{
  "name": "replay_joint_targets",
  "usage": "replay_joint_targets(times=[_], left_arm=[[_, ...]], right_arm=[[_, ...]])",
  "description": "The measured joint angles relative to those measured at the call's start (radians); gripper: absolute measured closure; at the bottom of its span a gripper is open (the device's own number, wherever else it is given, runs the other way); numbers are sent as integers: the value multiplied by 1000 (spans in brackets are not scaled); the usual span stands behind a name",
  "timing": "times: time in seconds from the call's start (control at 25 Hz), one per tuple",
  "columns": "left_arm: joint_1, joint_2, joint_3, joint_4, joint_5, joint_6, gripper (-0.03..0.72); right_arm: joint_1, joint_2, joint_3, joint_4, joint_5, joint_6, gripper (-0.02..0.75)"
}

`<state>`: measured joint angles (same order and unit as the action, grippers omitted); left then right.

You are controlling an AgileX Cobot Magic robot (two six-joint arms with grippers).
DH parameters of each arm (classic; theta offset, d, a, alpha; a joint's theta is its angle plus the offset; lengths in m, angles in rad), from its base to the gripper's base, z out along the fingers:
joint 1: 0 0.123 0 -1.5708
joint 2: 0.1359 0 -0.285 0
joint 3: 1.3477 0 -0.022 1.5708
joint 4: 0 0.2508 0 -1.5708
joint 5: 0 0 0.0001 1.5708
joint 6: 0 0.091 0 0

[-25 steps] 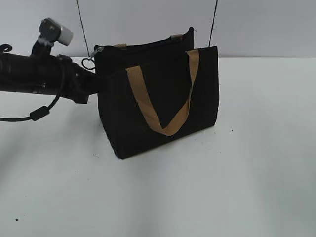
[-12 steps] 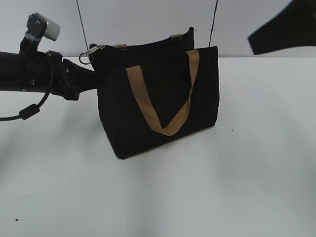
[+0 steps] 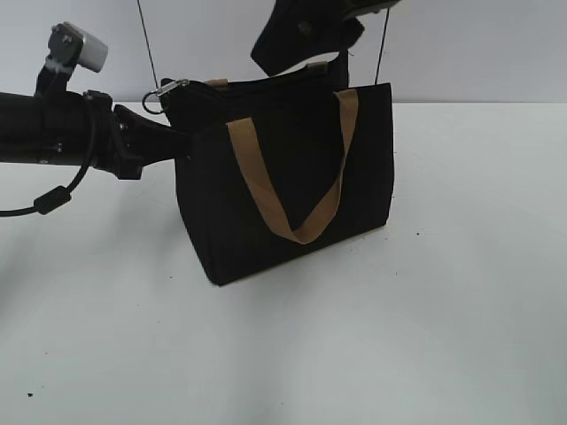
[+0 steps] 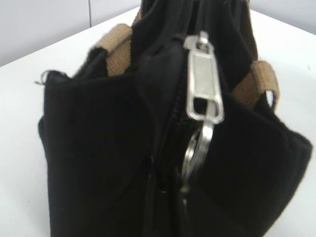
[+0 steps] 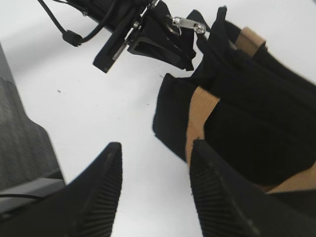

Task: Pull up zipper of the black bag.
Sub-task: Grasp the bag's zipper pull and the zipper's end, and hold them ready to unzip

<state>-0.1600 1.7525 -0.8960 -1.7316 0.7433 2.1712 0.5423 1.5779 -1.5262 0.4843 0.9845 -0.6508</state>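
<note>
The black bag (image 3: 283, 177) stands on the white table with tan strap handles. Its zipper (image 3: 257, 84) runs along the top edge. The silver ring pull (image 3: 156, 102) hangs off the bag's left end and shows close up in the left wrist view (image 4: 202, 89). My left gripper (image 3: 168, 135) comes in from the left and is shut on the bag's left end fabric, just below the pull; its fingers are lost against the black cloth. My right gripper (image 3: 303, 46) is open and empty, hovering above the bag's top edge; its fingers (image 5: 155, 155) frame the table and the bag's front corner (image 5: 173, 113).
The white table (image 3: 292, 354) spreads in front of and beside the bag. Two thin black rods (image 3: 147, 49) rise behind the bag against the grey wall. The left arm's cable (image 3: 53, 199) hangs by the arm.
The right gripper came in from the upper right and moved left to above the bag. The left gripper rose slightly a second ago, lifting the bag's end and pull, then held still.
</note>
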Motion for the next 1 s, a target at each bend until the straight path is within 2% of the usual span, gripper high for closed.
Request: replay_joint_targets(times=[0.08,0.24,0.4,0.56,0.76,1.0], left_arm=[[0,0,0,0,2,0,652],[0,0,0,0,2,0,652],[0,0,0,0,2,0,652],[0,0,0,0,3,0,652],[0,0,0,0,3,0,652],[0,0,0,0,3,0,652]], right_arm=[[18,59,-66,-56,-2,-112,391],[21,166,-194,-59,-18,-284,402],[21,272,-337,19,7,-414,447],[21,368,-448,81,55,-503,460],[30,440,-522,134,84,-617,465],[47,502,-530,153,83,-676,465]])
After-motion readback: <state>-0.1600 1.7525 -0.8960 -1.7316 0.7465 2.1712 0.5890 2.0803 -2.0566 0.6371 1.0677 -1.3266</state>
